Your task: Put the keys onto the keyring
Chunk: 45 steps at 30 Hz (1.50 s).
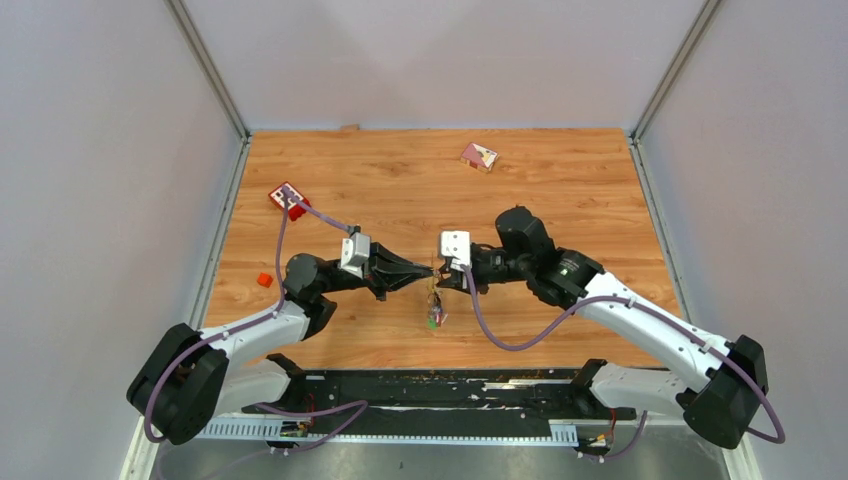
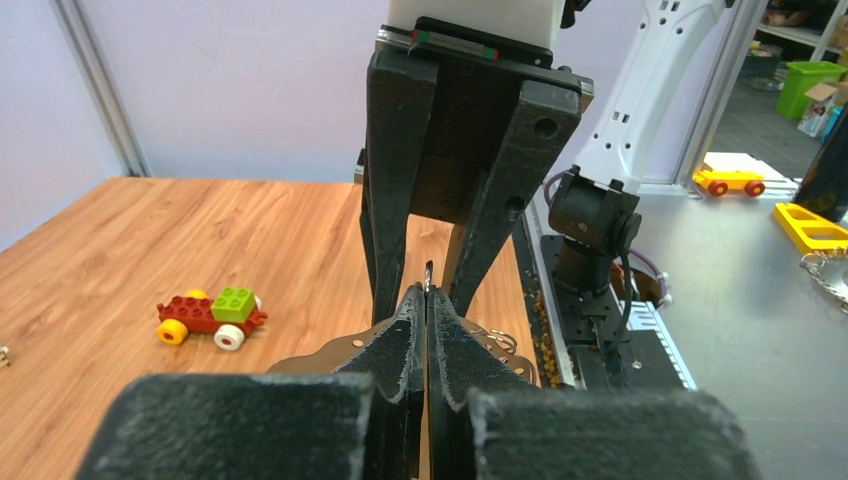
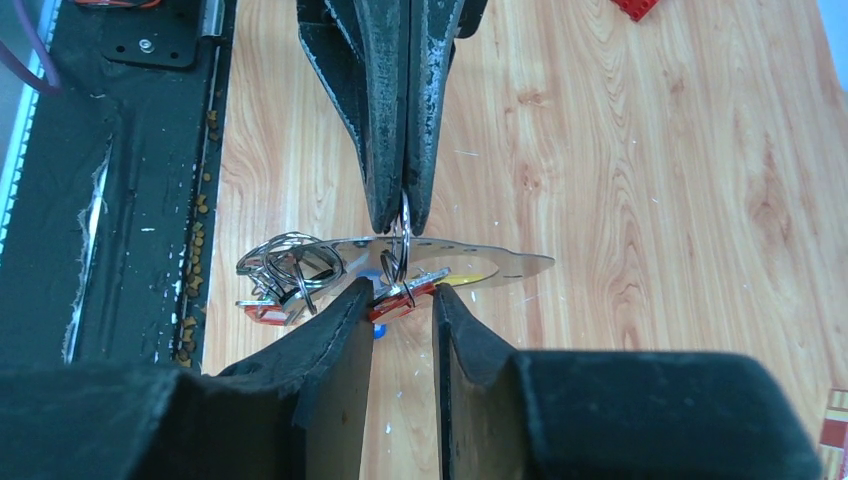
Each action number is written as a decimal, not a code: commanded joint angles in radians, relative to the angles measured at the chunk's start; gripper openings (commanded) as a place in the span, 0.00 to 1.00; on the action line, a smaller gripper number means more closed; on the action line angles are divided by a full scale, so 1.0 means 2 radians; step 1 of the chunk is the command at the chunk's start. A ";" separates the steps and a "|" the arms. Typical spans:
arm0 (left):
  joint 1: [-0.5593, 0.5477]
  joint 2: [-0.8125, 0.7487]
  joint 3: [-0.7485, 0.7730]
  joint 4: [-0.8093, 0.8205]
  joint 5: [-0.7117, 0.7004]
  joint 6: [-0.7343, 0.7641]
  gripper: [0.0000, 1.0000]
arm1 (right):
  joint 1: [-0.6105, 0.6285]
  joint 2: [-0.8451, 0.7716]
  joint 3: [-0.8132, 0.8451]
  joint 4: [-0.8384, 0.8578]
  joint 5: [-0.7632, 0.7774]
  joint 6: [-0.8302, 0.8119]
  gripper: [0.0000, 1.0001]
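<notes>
The keyring (image 3: 400,255) hangs over the middle of the wood-grain tabletop (image 1: 560,180), pinched in the left claw (image 1: 432,270), which is pressed together. The keys (image 1: 436,312) dangle toward 6 o'clock, with the right claw (image 3: 400,295) spread astride them. Pale grey walls (image 1: 100,150) stand at 9, 12 and 3 o'clock.

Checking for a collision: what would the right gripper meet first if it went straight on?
Likely the keys at the right gripper's tips, then the left gripper, shut on a thin ring and pointing straight back; depth is unclear.
</notes>
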State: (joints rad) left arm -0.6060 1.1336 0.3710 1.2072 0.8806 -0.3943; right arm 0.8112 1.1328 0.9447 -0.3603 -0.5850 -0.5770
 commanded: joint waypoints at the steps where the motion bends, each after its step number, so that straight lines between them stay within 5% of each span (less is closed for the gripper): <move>1: 0.002 -0.005 0.005 0.018 -0.006 0.016 0.00 | 0.003 -0.025 -0.007 -0.005 0.029 -0.021 0.08; 10: 0.003 -0.002 0.012 -0.023 -0.004 0.053 0.00 | 0.003 -0.034 0.001 -0.053 0.078 -0.056 0.00; 29: 0.003 0.065 0.069 -0.089 0.014 0.084 0.00 | 0.003 -0.005 0.006 -0.107 0.198 -0.099 0.00; 33: 0.003 0.087 0.068 -0.014 0.046 0.041 0.00 | -0.001 -0.018 -0.010 -0.097 0.177 -0.086 0.00; 39: 0.003 0.089 0.054 0.055 0.077 0.010 0.00 | -0.036 -0.066 -0.052 -0.018 0.074 -0.064 0.21; 45: 0.003 0.070 0.038 0.053 0.107 0.035 0.00 | -0.039 -0.062 -0.060 0.020 0.050 -0.057 0.37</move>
State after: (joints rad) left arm -0.6022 1.3190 0.4583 1.2327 1.0370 -0.3470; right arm 0.7361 1.0100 0.8318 -0.4370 -0.4057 -0.7158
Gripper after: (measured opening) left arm 0.007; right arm 0.339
